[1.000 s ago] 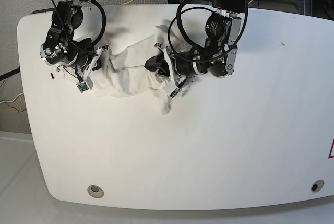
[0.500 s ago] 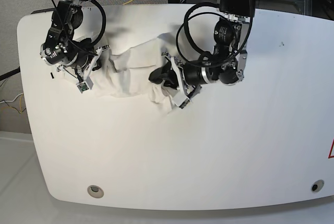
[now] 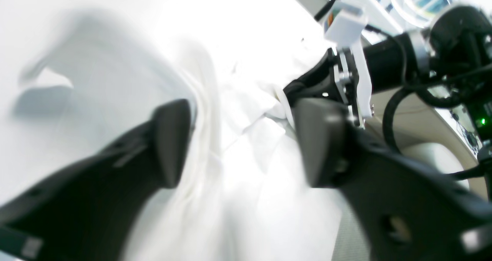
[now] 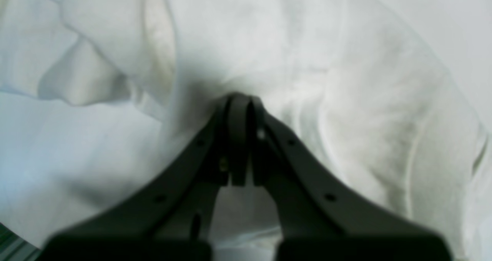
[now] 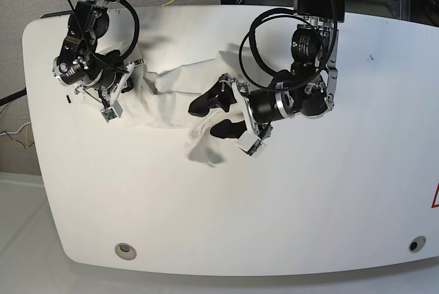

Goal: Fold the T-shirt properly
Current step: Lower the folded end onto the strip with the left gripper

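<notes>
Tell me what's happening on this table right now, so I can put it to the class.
A two-armed robot is working on a white T-shirt lying bunched up near the back of a white table. The right gripper is pinched shut on a fold of the cloth at one end. The left gripper stands wide open over the other end, gripping nothing. The shirt is crumpled, not folded.

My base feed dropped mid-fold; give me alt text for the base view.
A crumpled white T-shirt lies at the table's far left. The left gripper stands open beside its right end; the right gripper is shut on its left end.
</notes>
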`<state>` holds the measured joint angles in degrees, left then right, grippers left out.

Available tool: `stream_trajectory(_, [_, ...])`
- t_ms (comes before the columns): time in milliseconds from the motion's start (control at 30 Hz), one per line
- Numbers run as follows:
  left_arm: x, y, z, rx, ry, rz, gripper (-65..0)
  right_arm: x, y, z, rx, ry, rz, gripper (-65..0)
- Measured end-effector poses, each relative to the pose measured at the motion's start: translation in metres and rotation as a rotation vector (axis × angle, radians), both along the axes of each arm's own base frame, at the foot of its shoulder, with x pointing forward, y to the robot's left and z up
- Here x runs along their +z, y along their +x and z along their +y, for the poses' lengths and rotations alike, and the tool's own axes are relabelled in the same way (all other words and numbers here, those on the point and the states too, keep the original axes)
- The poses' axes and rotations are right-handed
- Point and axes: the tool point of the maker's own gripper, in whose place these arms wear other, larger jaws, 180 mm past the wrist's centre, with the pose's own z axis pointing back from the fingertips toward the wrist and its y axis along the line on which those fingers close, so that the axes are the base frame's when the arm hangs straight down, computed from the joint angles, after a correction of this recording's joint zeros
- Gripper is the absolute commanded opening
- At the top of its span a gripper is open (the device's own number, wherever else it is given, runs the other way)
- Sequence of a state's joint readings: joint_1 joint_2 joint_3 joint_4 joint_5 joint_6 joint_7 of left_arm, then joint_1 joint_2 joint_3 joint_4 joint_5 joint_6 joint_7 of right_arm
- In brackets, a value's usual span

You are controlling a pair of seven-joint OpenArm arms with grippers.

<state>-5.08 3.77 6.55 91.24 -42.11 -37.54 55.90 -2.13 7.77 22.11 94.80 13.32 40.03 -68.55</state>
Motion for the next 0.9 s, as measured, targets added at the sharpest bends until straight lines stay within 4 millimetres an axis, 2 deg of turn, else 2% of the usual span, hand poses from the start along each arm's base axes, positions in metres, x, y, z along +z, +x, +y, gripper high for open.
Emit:
stream_trajectory(733, [-0.0009,-0.0010,-0.0005,-0.001,0.000,0.004,-17.3,0.0001,0.0002,-0.0002,0.000,0.000,0.000,-64.2])
stream_trajectory(900, [-0.0061,-0.0017,0.0073,-0.003,0.027,0.005,-17.3,0.0002,0.0002,-0.0001,0.000,0.000,-0.001,-64.2])
